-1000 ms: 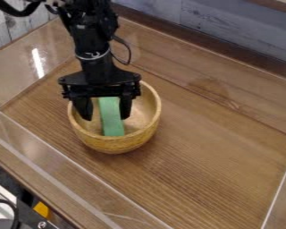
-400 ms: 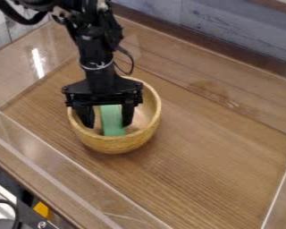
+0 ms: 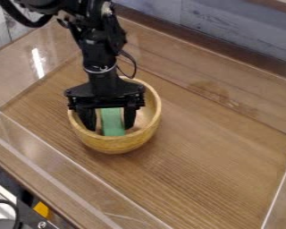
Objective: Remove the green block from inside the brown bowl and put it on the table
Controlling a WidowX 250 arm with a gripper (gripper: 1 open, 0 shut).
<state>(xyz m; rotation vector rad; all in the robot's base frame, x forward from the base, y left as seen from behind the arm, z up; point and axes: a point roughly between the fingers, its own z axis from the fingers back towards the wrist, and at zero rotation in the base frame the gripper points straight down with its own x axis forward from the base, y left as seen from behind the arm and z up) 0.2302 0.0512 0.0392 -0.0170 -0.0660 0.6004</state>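
one green block, one brown bowl

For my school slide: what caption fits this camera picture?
Robot's open fingers straddle the green block inside the brown bowl on the table.

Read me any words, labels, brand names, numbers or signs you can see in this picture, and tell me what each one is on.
No readable text anywhere in this view.
The green block, the brown bowl and the table carry no markings.
The open gripper and its black arm show no legible label.
The yellow and black item at the bottom left edge may carry markings, but it is too small and cut off to read.
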